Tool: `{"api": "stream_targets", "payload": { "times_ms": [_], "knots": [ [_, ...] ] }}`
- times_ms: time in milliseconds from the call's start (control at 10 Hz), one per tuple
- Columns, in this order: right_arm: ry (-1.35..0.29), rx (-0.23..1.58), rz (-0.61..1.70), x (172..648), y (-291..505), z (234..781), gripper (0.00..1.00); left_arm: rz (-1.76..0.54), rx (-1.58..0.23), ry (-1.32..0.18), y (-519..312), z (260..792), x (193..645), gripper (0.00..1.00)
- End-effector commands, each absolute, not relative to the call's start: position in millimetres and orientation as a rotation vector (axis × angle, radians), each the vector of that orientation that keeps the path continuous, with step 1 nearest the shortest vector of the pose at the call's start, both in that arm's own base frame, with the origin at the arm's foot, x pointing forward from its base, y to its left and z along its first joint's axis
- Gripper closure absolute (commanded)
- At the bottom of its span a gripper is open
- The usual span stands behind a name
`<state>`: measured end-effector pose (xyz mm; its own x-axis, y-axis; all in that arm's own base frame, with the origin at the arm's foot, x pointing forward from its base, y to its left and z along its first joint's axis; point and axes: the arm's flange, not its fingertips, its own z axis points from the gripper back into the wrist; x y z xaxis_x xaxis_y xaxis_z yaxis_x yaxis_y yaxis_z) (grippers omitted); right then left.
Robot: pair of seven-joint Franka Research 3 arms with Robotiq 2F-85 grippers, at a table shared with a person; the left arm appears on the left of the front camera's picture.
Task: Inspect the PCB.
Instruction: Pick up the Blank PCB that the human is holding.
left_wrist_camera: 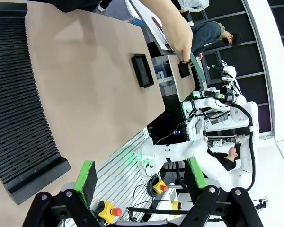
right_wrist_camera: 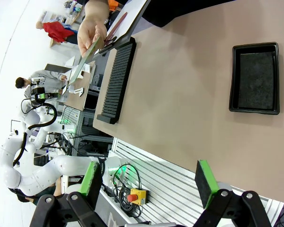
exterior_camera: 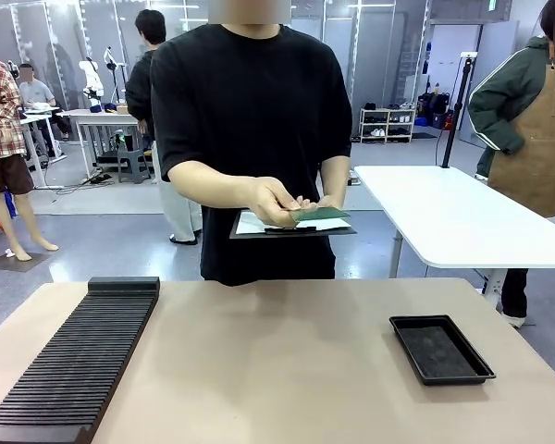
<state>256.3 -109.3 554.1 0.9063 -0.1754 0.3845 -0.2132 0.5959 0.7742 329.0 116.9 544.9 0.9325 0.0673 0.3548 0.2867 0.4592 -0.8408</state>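
Tan desk (exterior_camera: 277, 361); past its far edge, person's hand (exterior_camera: 276, 200) holds PCB (exterior_camera: 320, 214) above clipboard (exterior_camera: 291, 228) — inspection underway. Wide, empty: left claw (left_wrist_camera: 142, 165), right claw (right_wrist_camera: 146, 172). Next, probably: reach across for handover.

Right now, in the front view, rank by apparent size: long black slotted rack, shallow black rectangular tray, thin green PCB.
1. long black slotted rack
2. shallow black rectangular tray
3. thin green PCB, seen nearly edge-on and farther away, so its true size against the tray is unsure.
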Motion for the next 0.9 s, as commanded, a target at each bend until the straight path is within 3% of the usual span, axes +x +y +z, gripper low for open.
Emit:
{"api": "stream_targets", "payload": {
  "times_ms": [0, 200, 400, 800],
  "knots": [
    [-0.463, 0.948, 0.036, 257, -109, 555, 0.0, -0.142, -1.081, -0.356, 118, 549, 330, 0.05],
    [-0.453, 0.941, 0.023, 256, -109, 554, 0.0, -0.142, -1.081, -0.356, 118, 549, 330, 0.05],
    [-0.274, 1.082, -0.112, 269, -95, 576, 0.0, -0.142, -1.081, -0.356, 118, 549, 330, 0.05],
    [-0.025, 1.17, -0.274, 318, -39, 587, 0.0, -0.142, -1.081, -0.356, 118, 549, 330, 0.05]
  ]
}}
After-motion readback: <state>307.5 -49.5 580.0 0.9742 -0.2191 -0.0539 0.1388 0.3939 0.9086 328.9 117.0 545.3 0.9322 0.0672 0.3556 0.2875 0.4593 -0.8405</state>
